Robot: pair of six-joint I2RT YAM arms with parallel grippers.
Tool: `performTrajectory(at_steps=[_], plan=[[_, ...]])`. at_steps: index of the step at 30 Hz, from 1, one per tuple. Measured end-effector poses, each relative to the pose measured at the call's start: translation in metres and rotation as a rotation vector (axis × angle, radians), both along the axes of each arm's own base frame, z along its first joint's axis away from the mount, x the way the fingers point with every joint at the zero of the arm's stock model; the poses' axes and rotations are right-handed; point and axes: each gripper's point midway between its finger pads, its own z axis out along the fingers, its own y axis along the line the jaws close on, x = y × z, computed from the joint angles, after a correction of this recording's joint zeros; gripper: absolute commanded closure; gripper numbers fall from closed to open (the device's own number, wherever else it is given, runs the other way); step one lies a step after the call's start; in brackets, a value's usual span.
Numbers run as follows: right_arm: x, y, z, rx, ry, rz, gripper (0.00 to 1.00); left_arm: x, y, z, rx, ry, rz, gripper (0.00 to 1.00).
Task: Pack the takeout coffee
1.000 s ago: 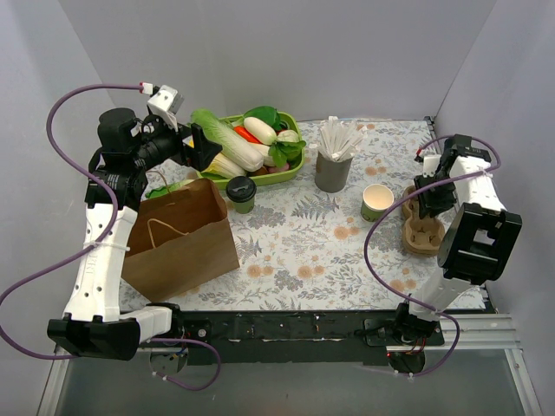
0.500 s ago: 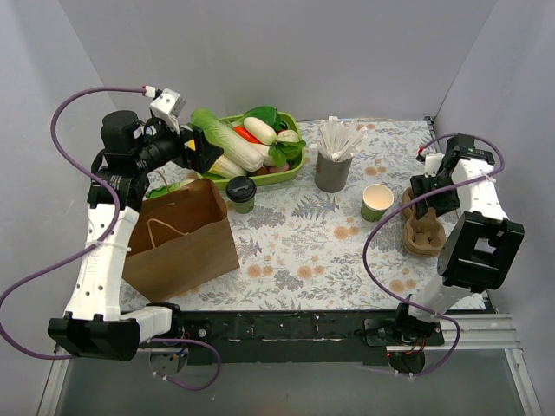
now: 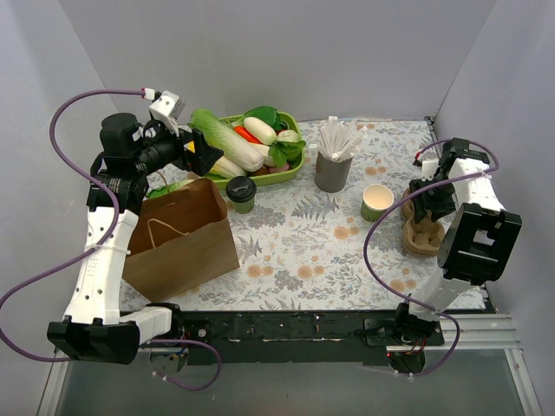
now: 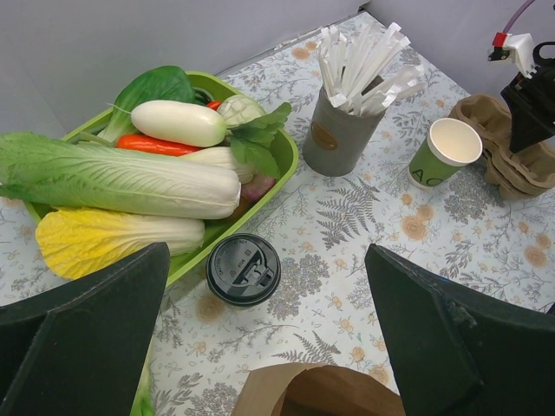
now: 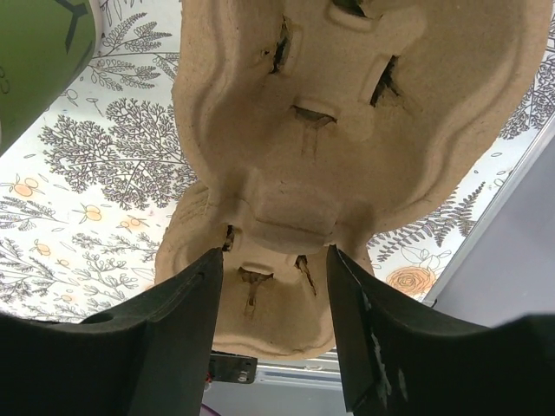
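The takeout coffee (image 3: 241, 192), a dark-green cup with a black lid, stands on the floral cloth between the green tray and the brown paper bag (image 3: 182, 238). In the left wrist view the coffee (image 4: 244, 269) sits just beyond the bag's open mouth (image 4: 321, 390). My left gripper (image 3: 205, 152) hangs wide open and empty above and left of it; the coffee lies near the left finger (image 4: 269, 347). My right gripper (image 3: 425, 206) is open low over a pulp cup carrier (image 3: 425, 236), its fingers astride the carrier's middle (image 5: 273, 338).
A green tray (image 3: 297, 163) of vegetables stands at the back. A grey straw holder (image 3: 333, 169) and a lidless green cup (image 3: 376, 201) stand mid-right, also in the left wrist view (image 4: 338, 139) (image 4: 444, 152). The table's right edge runs beside the carrier (image 5: 347, 104).
My right wrist drew back a little from the carrier, then came back over it. The left gripper tilted slightly. The coffee, bag and carrier have not moved.
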Motion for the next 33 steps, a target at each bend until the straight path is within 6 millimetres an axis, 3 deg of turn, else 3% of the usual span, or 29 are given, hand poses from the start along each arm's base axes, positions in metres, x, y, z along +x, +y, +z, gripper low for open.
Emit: performTrajectory(at_steps=[19,26,27,30,33], plan=[[0.008,-0.002,-0.012,-0.018,0.024,-0.007,0.5,0.0,0.0,0.0,0.001,0.0,0.003,0.02],[0.009,-0.003,-0.013,-0.02,0.028,-0.011,0.6,0.001,0.001,0.0,0.002,0.0,0.007,0.02],[0.009,-0.003,-0.013,-0.021,0.028,-0.01,0.67,0.001,0.001,0.0,0.002,0.001,0.007,0.02],[0.009,-0.004,-0.012,-0.024,0.028,-0.01,0.75,0.001,0.001,-0.001,0.002,0.001,0.007,0.02],[0.009,-0.004,-0.012,-0.029,0.028,-0.009,0.76,0.001,0.001,-0.001,0.002,0.001,0.007,0.02]])
